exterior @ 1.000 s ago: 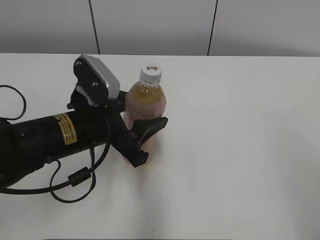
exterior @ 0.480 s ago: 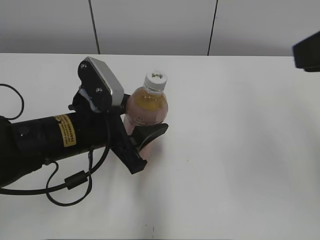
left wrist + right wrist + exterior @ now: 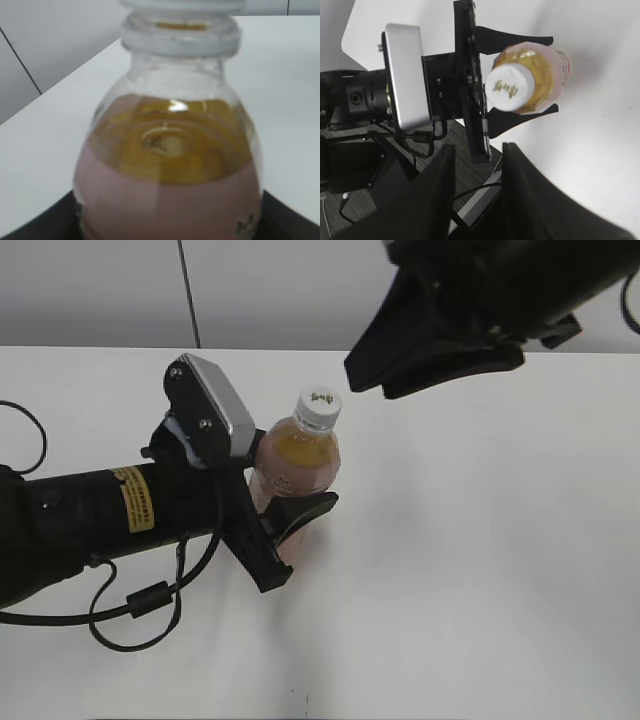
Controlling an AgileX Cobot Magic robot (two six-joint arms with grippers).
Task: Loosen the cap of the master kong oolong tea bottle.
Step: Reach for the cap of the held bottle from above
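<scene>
**Bottle held steady, second gripper poised above the cap**

A white table [image 3: 480,570] carries the scene. The left gripper [image 3: 285,530] is clamped around the pink-labelled body of the master kong oolong tea bottle [image 3: 295,465], which leans slightly right. The right gripper [image 3: 400,365] hovers up and to the right, fingers apart, holding nothing. The white cap [image 3: 318,408] is still on. To do this well, centre the spread fingers over the cap, descend squarely, pinch the ribbed sides, then twist.
</scene>
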